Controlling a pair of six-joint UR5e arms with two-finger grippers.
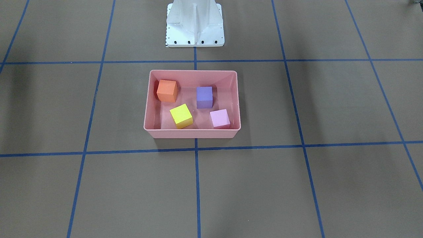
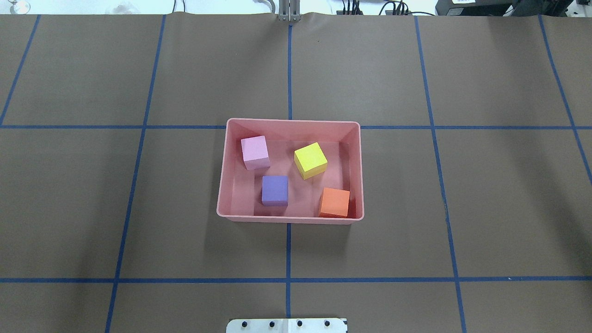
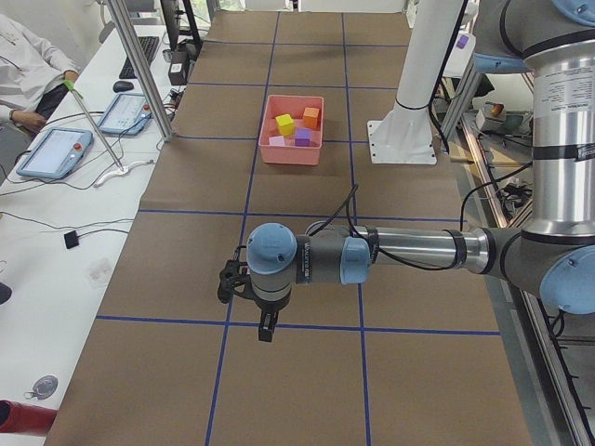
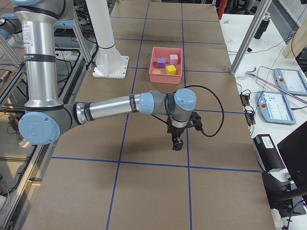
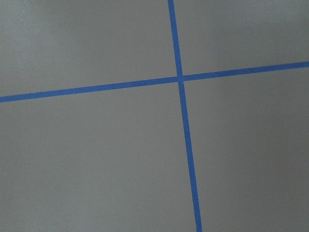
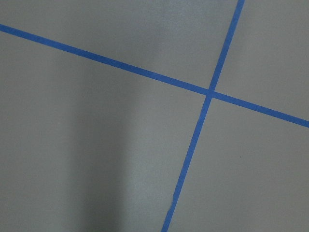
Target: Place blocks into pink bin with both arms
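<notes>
Left gripper (image 3: pixel 267 332) and right gripper (image 4: pixel 177 143) hang over the table (image 2: pixel 138 208), well apart from the pink bin (image 2: pixel 221 185). They show only in the side views, small and dark, so can't tell jaw opening, but both are holding nothing. In the bin, orange block (image 2: pixel 334 202) and purple block (image 2: pixel 274 189) sit robot-side, with yellow block (image 2: pixel 310 159) and light pink block (image 2: pixel 255 152) beyond.

Pink bin (image 2: pixel 226 175): shallow tray, upright, mid-tabletop, holds all four cubes.
Orange cube (image 2: pixel 334 202): bin corner toward robot-side edge, right.
Purple cube (image 2: pixel 274 190): toward robot-side edge.
Yellow cube (image 2: pixel 311 160): askew, toward far edge.
Light pink cube (image 2: pixel 255 152): far-left bin corner.
</notes>
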